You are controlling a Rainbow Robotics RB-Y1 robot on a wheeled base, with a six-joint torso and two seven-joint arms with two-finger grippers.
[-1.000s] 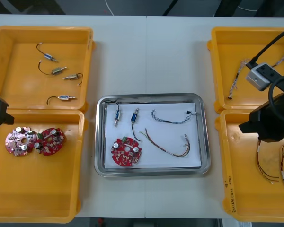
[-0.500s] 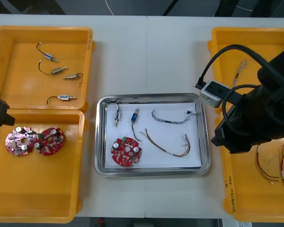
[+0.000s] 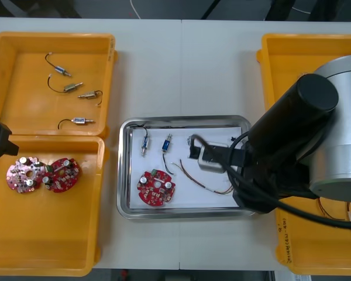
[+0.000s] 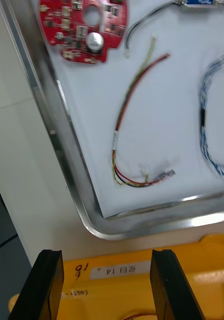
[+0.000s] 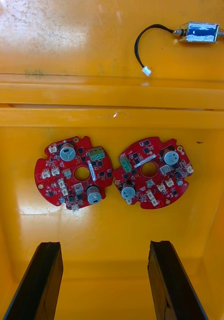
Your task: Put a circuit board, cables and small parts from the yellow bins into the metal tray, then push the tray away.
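Now that your right hand (image 4: 105, 252), spread and empty, has left the bins (image 3: 267, 76) for the loaded metal tray (image 3: 123, 175), grasping looks next; your left hand (image 5: 104, 245) idles spread.

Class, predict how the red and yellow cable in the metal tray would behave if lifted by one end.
Probably floppy: the red and yellow cable lies in loose curves, so it should droop. Likely light: thin wires. Its end connector might snag the metal tray rim, near which the right gripper hangs open.
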